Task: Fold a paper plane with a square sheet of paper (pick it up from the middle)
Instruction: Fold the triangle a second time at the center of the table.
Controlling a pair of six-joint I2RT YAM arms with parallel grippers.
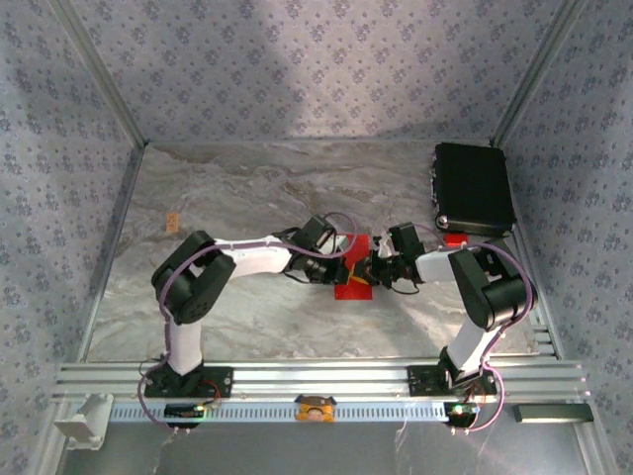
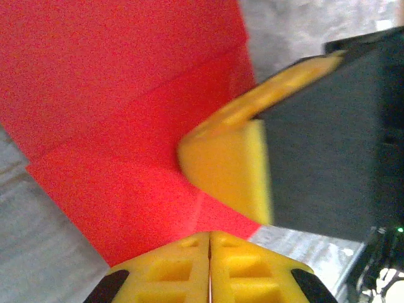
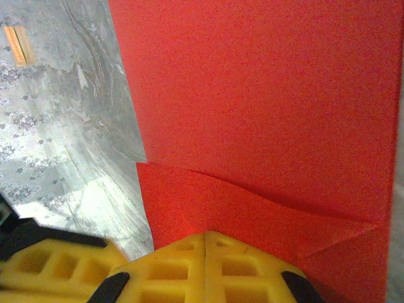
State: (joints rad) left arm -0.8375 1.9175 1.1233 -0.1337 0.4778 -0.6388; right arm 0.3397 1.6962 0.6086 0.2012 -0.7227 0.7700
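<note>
The square sheet of paper (image 1: 352,287), thin, bright red and creased, lay mid-surface between the left gripper (image 1: 344,265) and right gripper (image 1: 376,269), which met over it. A black case (image 1: 473,188) sat far right on the grey marbled surface (image 1: 227,188), inside patterned walls (image 1: 297,59).

In the left wrist view, the left gripper (image 2: 209,235) was closed at the paper's (image 2: 113,113) edge, and a yellow finger (image 2: 227,164) of the right gripper rested on the sheet.

In the right wrist view, the right gripper (image 3: 205,235) was closed against a folded flap of the paper (image 3: 252,95).

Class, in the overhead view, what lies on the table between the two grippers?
The creased red sheet of paper lies between the left gripper and the right gripper, shown in the top view.
</note>
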